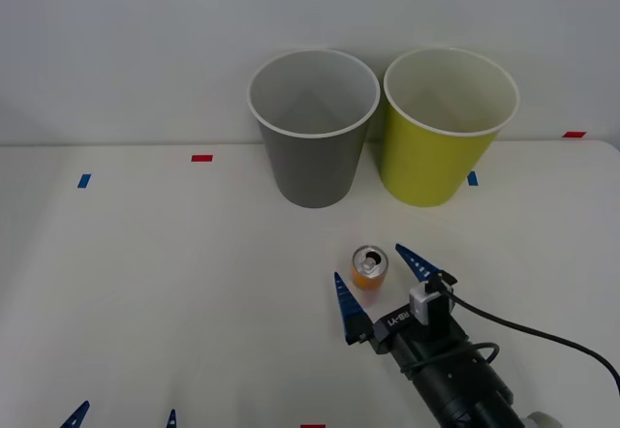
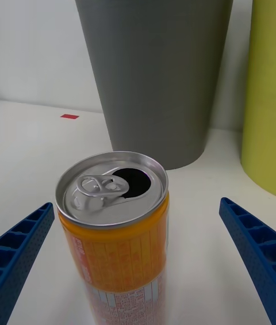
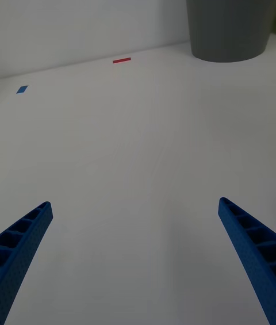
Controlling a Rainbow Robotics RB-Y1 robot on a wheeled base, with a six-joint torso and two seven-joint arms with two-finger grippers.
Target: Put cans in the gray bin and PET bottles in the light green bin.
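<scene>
The approach-to-grasp step on the can (image 1: 369, 267), which stands upright on the desk (image 1: 174, 283) toward the near edge, in front of the two bins at the far edge — the gray bin (image 1: 312, 128) and, beside it on the robot's right, the light green bin (image 1: 449, 126). The right gripper (image 1: 379, 283) brackets the can, its jaws apart and not yet touching the can's sides; the pull-tab top is open. The left gripper (image 3: 138, 256), jaws likewise apart, waits over bare desk near the near-left corner. The next move calls for closing squarely on the can, then lifting it clear of the white rim — the gray bin being the likely destination.
</scene>
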